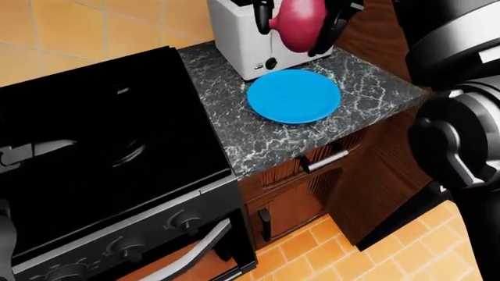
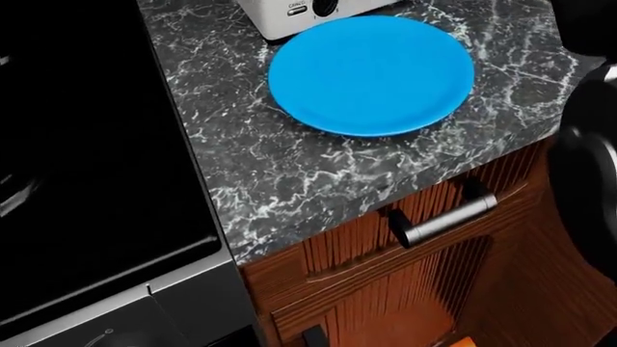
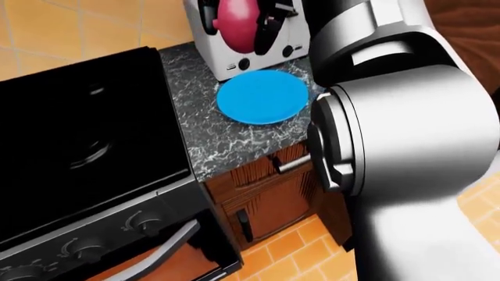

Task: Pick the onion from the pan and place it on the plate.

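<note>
My right hand (image 1: 299, 24) is shut on the red onion (image 1: 293, 26) and holds it up in the air, above the top edge of the blue plate (image 1: 293, 96) and in front of a white toaster (image 1: 234, 35). Dark fingers (image 1: 328, 32) wrap both sides of the onion. The plate lies empty on the marble counter (image 1: 234, 134); it fills the top of the head view (image 2: 371, 76). The black pan (image 1: 117, 149) is barely distinguishable on the black stove (image 1: 86, 105). My left hand does not show.
My right arm (image 3: 406, 146) fills the right of the right-eye view. Below the counter are wooden cabinets with a drawer handle (image 1: 324, 161). The oven door handle (image 1: 187, 252) and knobs sit at the bottom left. The floor is orange tile.
</note>
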Controlling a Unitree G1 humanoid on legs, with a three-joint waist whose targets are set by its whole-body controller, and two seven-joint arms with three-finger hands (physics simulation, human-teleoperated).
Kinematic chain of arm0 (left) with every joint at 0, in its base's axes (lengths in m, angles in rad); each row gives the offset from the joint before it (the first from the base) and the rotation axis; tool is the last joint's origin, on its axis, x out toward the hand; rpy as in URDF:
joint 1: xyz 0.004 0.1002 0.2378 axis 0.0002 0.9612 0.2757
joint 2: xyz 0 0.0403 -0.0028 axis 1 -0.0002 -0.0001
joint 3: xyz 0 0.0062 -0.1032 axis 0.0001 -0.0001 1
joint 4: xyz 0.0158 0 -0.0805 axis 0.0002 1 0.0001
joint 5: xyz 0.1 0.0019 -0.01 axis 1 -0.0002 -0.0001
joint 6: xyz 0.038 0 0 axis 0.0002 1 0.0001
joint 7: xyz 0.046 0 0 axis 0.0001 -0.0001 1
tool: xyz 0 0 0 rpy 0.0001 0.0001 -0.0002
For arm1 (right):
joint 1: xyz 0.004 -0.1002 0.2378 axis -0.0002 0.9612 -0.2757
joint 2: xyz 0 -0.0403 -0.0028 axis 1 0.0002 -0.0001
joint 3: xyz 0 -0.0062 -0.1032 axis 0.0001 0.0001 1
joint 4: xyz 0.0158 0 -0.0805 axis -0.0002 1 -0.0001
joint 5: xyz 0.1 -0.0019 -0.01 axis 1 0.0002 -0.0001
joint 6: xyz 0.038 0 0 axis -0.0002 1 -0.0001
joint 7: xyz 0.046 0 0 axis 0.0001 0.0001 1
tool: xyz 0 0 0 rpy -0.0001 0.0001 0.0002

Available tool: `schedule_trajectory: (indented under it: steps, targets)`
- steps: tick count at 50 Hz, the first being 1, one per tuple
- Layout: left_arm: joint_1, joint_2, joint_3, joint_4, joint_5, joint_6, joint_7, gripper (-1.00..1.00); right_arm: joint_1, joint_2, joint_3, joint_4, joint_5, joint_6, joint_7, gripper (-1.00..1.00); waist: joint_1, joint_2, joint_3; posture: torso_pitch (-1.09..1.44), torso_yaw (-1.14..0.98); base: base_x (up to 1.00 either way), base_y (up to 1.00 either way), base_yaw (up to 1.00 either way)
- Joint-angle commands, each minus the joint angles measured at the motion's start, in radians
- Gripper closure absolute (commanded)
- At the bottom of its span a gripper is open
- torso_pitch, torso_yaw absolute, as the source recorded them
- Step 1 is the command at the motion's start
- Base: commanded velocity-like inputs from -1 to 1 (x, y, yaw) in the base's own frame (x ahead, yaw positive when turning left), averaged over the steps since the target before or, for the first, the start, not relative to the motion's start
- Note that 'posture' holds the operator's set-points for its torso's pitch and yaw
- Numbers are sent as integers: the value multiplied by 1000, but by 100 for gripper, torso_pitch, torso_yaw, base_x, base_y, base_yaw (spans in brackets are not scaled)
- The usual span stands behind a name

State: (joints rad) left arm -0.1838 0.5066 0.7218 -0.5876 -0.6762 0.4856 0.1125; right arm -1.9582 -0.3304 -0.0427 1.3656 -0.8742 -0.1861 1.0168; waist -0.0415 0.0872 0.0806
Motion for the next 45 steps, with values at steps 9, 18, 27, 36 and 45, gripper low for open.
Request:
schedule_trajectory:
  steps: [9,18,27,36,45]
  targets:
    - [-14,20,19,-24,4,-28,-3,-100,-48,-13,-7,-43,17,-10,-20,100,-2,-3,-27,0,0,0,0,0]
    - [-15,25,26,-27,-1,-23,-2,-100,-40,-33,-7,-44,12,-20,-10,100,-2,-7,-23,0,0,0,0,0]
    - [-21,27,19,-29,-1,-19,3,-100,-21,-72,-7,-47,3,-30,3,100,0,-9,-24,0,0,0,0,0]
    - [-26,31,16,-33,-4,-14,9,-100,8,-107,-9,-55,-1,-39,15,100,2,-9,-26,0,0,0,0,0]
    - [-24,29,16,-32,-1,-17,6,-100,10,-116,-11,-56,2,-36,17,100,8,-12,-44,0,0,2,0,0]
